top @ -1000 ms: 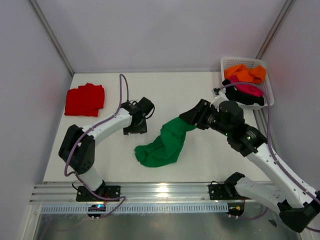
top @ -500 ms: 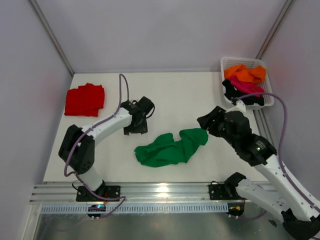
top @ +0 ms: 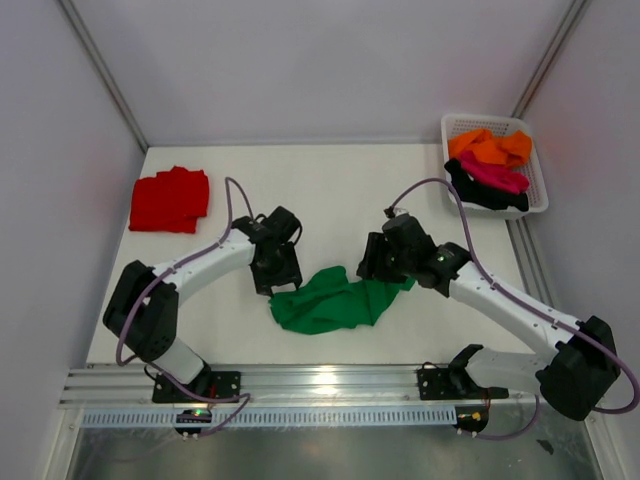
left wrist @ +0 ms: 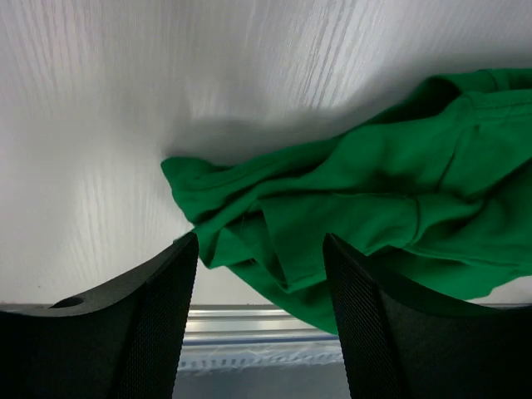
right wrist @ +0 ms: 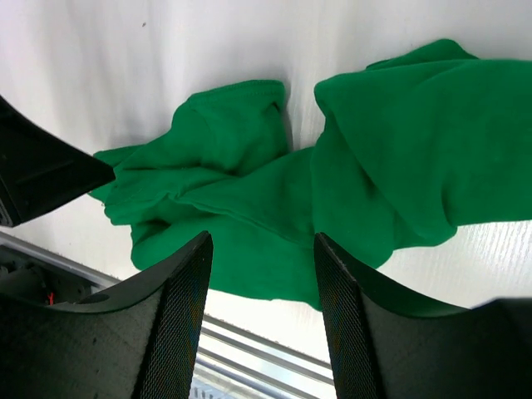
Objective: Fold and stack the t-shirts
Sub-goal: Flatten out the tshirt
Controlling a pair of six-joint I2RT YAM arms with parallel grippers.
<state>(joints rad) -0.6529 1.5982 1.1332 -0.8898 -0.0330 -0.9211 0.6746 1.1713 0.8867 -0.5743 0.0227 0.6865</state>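
The green t-shirt [top: 335,300] now lies crumpled on the table, dropped by the right gripper [top: 372,264], whose jaws stand apart over its right end. The left gripper [top: 282,276], jaws apart, has come over its left end, likely to spread it. Beyond the left claw sits the folded red t-shirt [top: 170,198]. Beyond the right claw, the basket [top: 537,175] holds the other t-shirts [top: 488,165].

White table [top: 340,190] with a faint wood-like grain, enclosed by three plain pale grey walls: back wall [top: 330,60], left wall [top: 50,200], right wall [top: 600,130]. Slanting metal posts [top: 102,72] mark the rear corners. An aluminium rail [top: 330,385] edges the near side, catching a bright glare [top: 325,378]; brushed metal sheet [top: 330,455] lies below.
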